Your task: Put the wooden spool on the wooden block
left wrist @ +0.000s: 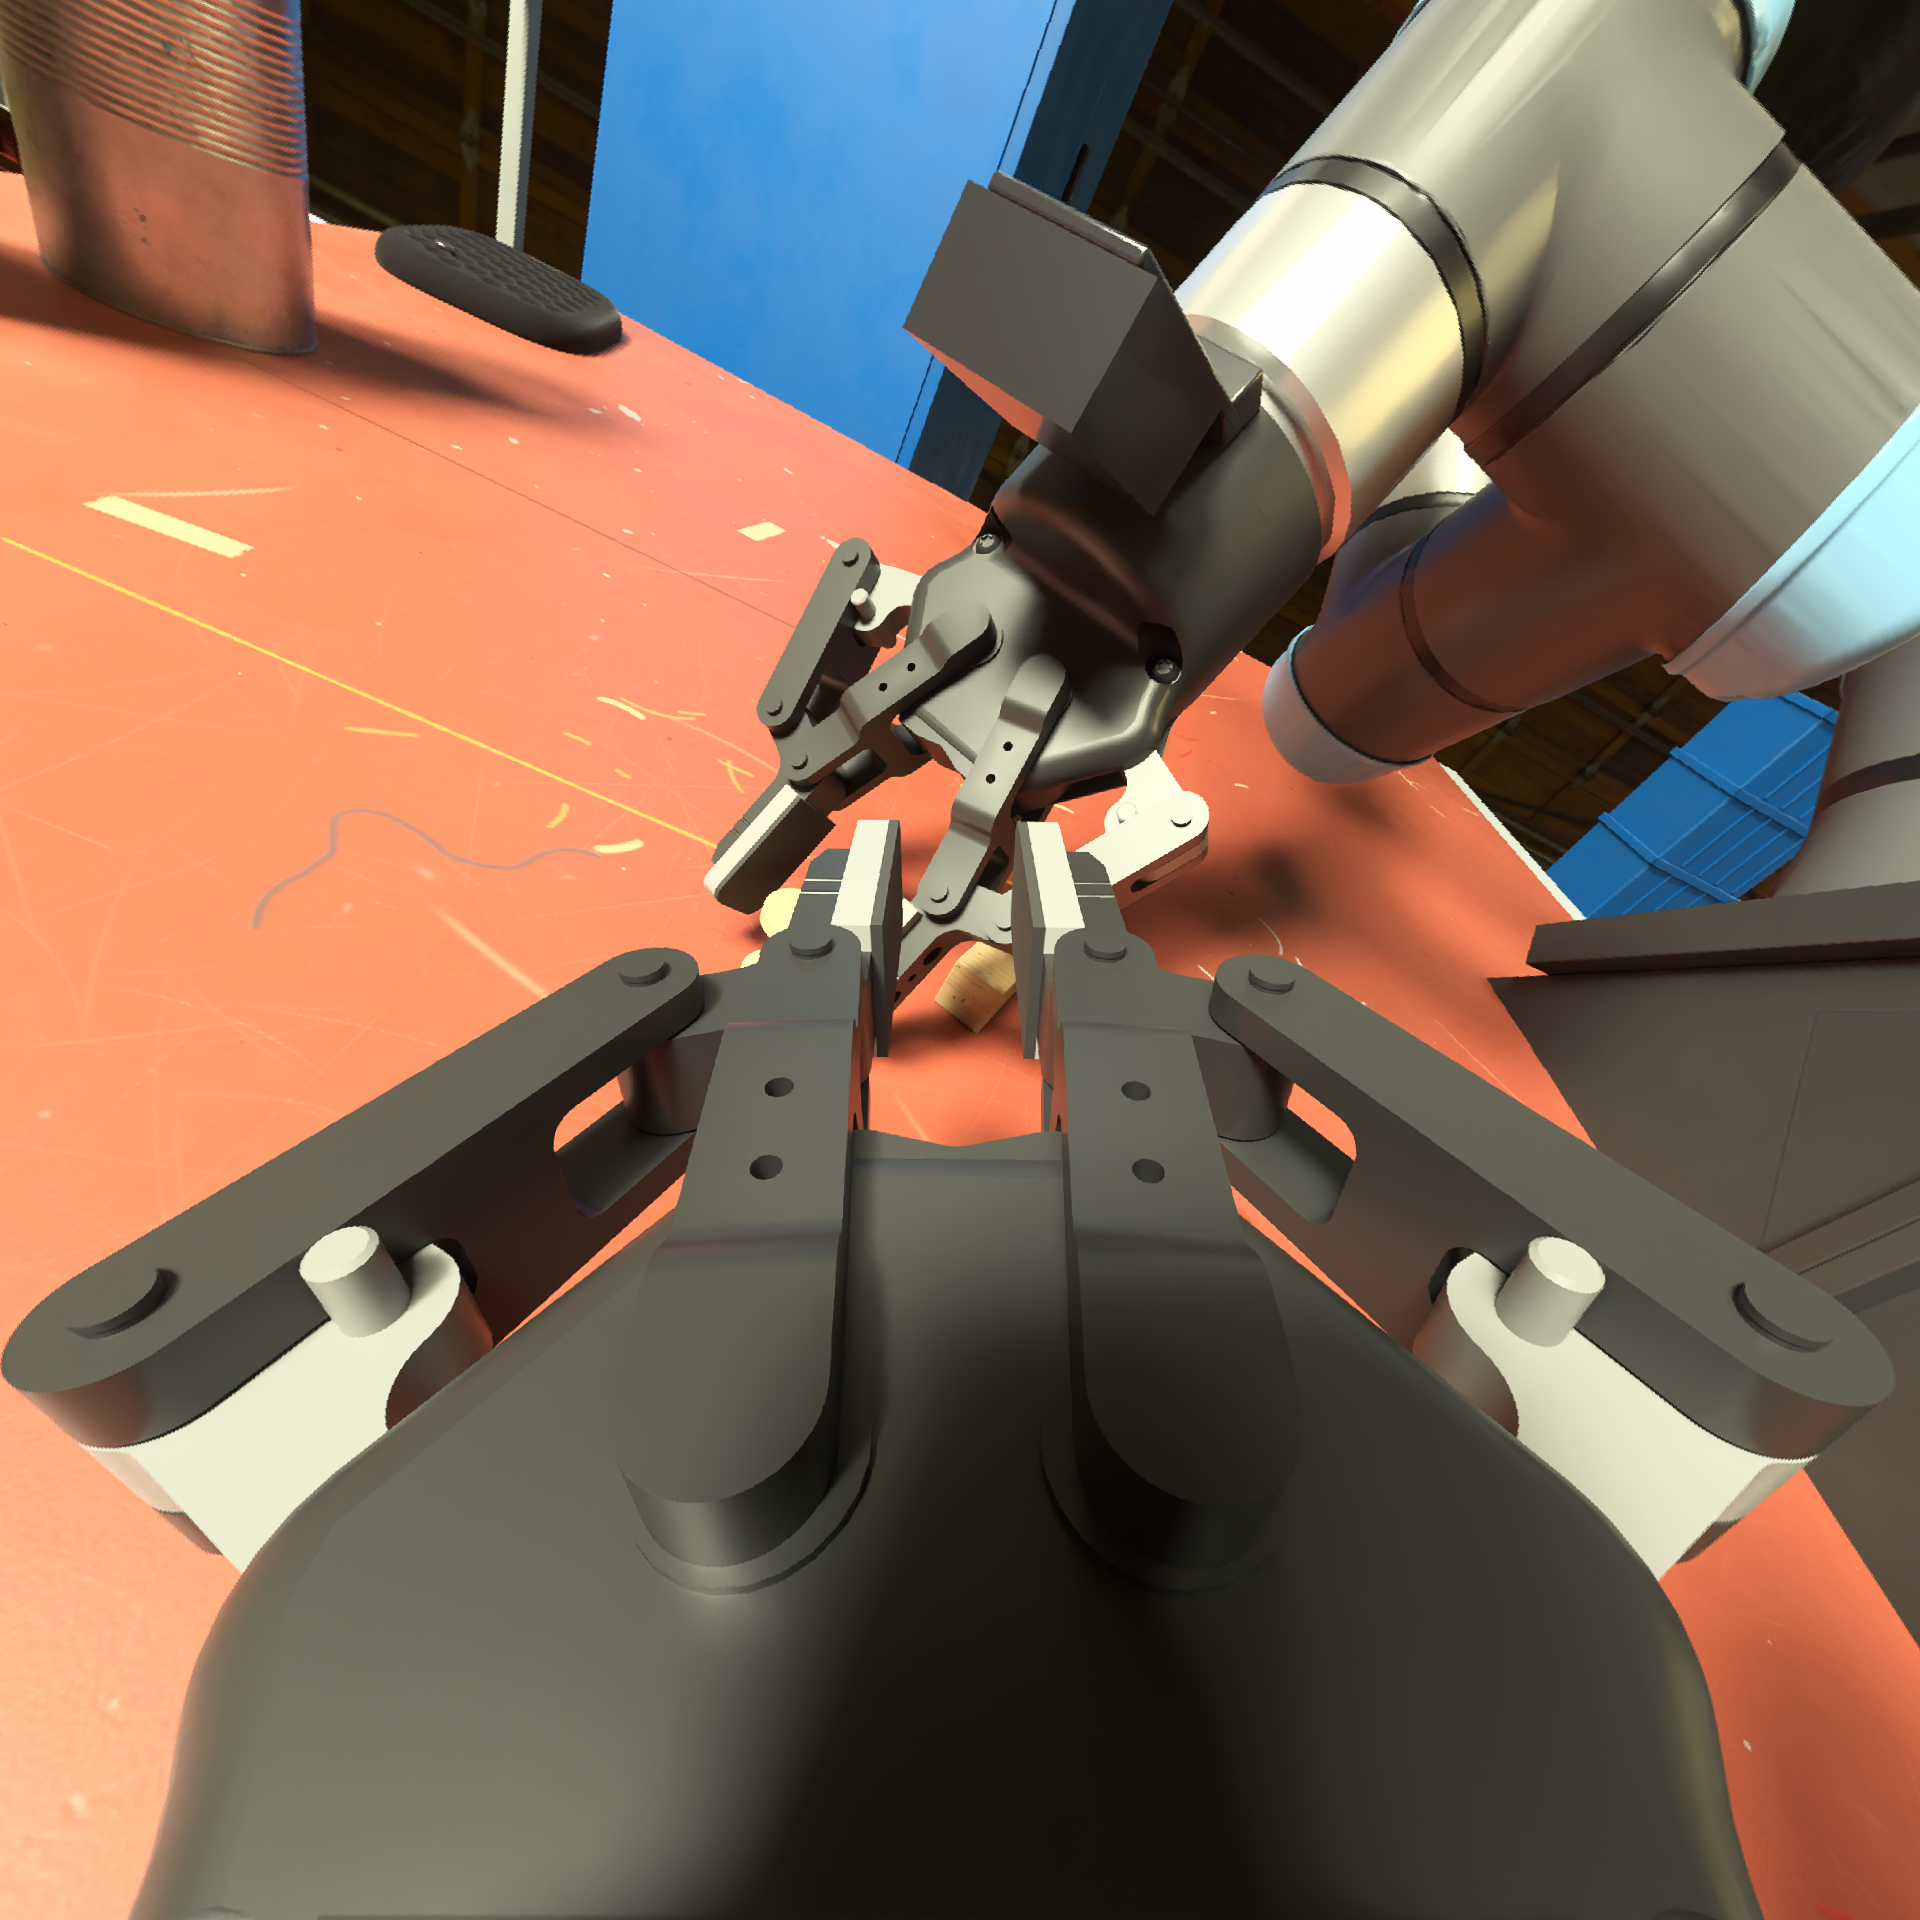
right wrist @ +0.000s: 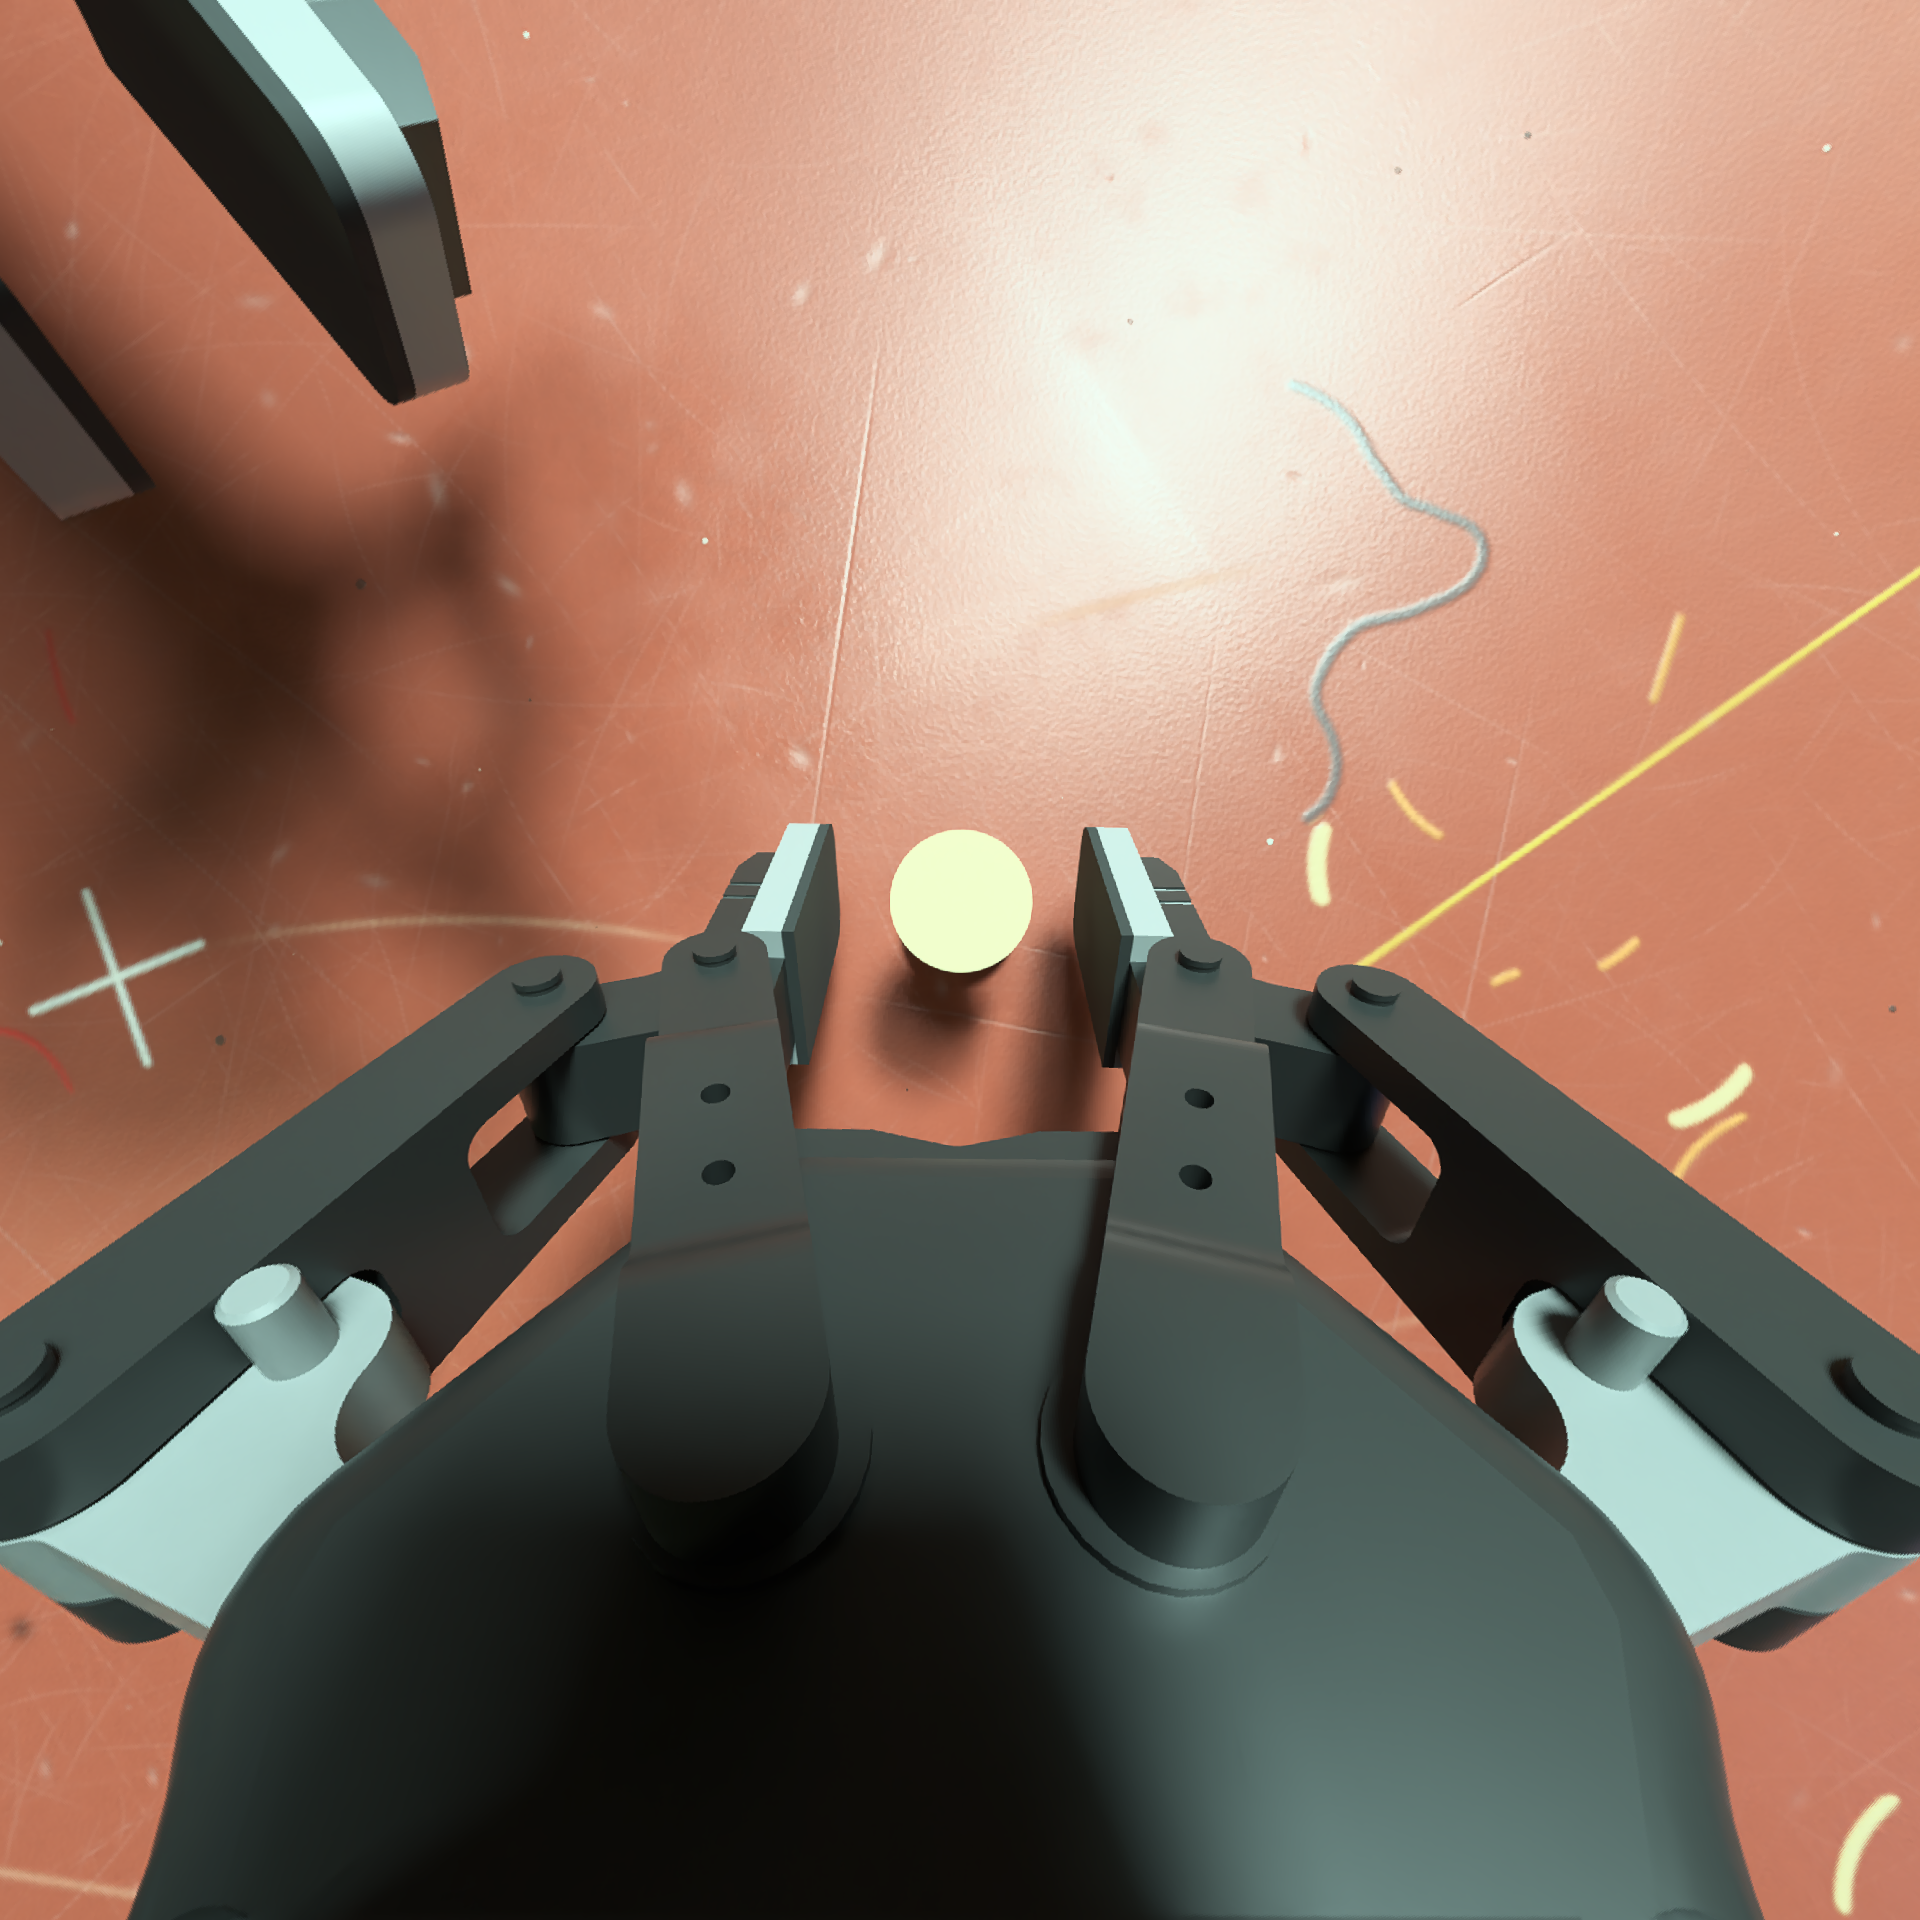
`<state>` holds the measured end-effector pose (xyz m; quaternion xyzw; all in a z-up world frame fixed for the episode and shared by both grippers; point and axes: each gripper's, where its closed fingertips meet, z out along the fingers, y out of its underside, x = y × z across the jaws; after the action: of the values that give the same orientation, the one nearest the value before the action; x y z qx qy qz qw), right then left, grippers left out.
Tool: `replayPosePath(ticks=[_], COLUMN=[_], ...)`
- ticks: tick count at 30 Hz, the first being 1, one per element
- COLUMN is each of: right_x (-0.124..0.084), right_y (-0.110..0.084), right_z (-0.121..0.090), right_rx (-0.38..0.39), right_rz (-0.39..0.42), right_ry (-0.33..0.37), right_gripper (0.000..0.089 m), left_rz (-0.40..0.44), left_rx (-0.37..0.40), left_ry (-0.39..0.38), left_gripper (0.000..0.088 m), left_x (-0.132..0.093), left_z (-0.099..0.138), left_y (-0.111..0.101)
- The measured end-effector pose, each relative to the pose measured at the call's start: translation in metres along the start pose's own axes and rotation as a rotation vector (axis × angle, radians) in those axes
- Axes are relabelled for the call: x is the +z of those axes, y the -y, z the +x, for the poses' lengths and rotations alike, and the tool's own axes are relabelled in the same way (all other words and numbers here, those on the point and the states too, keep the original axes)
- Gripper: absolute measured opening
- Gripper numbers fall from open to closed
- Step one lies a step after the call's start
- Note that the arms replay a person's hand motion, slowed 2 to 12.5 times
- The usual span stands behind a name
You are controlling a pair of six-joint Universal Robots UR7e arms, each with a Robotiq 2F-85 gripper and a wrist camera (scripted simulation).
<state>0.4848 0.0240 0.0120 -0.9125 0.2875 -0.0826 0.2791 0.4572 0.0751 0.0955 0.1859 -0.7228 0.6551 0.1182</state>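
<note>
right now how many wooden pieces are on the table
2. The spool stands on end between the open right gripper fingers. The block lies on the table just beyond the open left gripper, partly hidden by the right gripper's linkage. More could be hidden behind the arms.

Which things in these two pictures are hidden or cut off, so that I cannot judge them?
- Wooden spool, right wrist view: only its round top shows; its side is hidden below.
- Wooden block, left wrist view: partly hidden by the right gripper.
- Metal cylinder, left wrist view: its top is cut by the picture's edge.
</note>
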Motion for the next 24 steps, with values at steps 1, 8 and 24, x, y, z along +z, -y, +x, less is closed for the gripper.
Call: replayPosePath(ticks=[1,8,24], right_x=[0.0009,0.0035,0.0018], right_y=[0.0005,0.002,-0.0019], right_z=[0.0,0.0041,0.0029], right_rx=[-0.002,-0.007,-0.011], right_rz=[-0.003,-0.018,-0.025], right_ry=[-0.001,-0.028,-0.071], right_gripper=[0.0409,0.039,0.031], left_rz=[-0.001,-0.002,-0.005], left_rx=[-0.002,-0.014,-0.029], left_ry=[0.0,-0.009,-0.019], left_gripper=[0.0194,0.0194,0.0193], left_x=[0.0,0.0001,0.0004], left_z=[-0.0001,-0.0003,-0.0004], left_y=[-0.0001,-0.0007,-0.0012])
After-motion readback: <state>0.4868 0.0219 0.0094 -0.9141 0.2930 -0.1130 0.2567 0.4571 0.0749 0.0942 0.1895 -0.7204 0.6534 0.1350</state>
